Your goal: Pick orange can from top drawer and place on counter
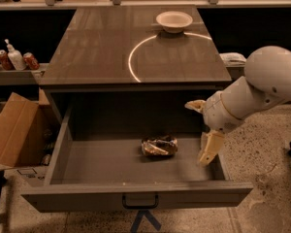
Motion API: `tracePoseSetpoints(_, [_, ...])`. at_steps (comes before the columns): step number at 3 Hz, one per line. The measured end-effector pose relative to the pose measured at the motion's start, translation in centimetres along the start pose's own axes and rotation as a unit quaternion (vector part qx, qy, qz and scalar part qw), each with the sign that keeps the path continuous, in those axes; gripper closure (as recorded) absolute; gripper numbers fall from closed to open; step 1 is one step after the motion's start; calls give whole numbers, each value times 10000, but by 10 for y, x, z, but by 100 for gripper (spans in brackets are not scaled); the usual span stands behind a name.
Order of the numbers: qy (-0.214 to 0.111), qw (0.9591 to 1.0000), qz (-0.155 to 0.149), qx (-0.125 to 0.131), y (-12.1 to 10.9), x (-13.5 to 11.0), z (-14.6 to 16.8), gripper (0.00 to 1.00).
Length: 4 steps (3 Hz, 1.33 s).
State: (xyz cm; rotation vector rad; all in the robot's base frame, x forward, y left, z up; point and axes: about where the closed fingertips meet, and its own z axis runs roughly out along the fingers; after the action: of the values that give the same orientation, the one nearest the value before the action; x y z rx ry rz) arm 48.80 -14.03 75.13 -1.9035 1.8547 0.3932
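The orange can (pixel 159 146) lies on its side, crumpled, on the floor of the open top drawer (pixel 87 197), a little right of the middle. My gripper (pixel 202 127) hangs over the drawer's right side, to the right of the can and apart from it. It is open and empty, with one cream finger (pixel 209 148) low in the drawer and the other up near the counter's front edge. The counter (pixel 97 47) above the drawer carries a bright arc mark (pixel 132 57).
A white bowl (pixel 174 21) stands at the back of the counter. A cardboard box (pixel 13 130) sits left of the drawer. Red cans (pixel 31 60) and a white bottle (pixel 14 57) stand on a low shelf at far left. The speckled floor lies to the right.
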Motion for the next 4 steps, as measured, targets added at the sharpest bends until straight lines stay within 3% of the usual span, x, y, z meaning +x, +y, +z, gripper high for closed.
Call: tracePoseSetpoints(4, [-326, 9986, -362, -188, -30, 14, 113, 0])
